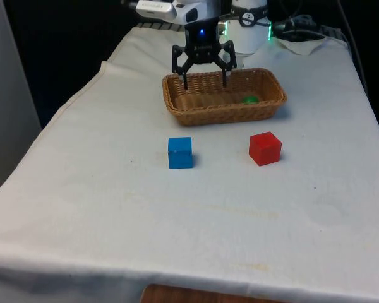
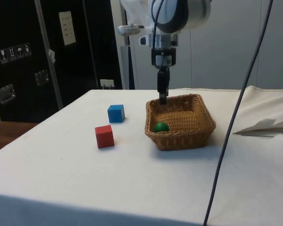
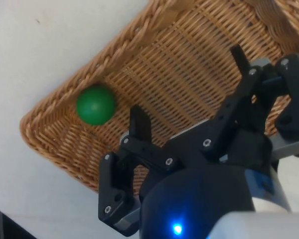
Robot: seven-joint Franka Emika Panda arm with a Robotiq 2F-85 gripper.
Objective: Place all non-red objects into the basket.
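Note:
A wicker basket (image 1: pixel 265 108) (image 2: pixel 198 134) (image 3: pixel 70 149) stands at the table's far end. A green ball (image 1: pixel 250 99) (image 2: pixel 161 126) (image 3: pixel 95 104) lies inside it, near the corner at the front view's right. My gripper (image 1: pixel 205 83) (image 2: pixel 162 100) (image 3: pixel 189 84) hangs open just above the basket's inside, towards the front view's left, with nothing between its fingers. A blue cube (image 1: pixel 180 153) (image 2: pixel 116 113) and a red cube (image 1: pixel 264 148) (image 2: pixel 104 136) sit on the cloth in front of the basket, apart from each other.
The white cloth (image 1: pixel 177 221) stretches wide towards the near edge. A cable (image 2: pixel 236 108) hangs across the side view near the basket. Crumpled white material (image 2: pixel 269 126) lies on the table beyond the basket.

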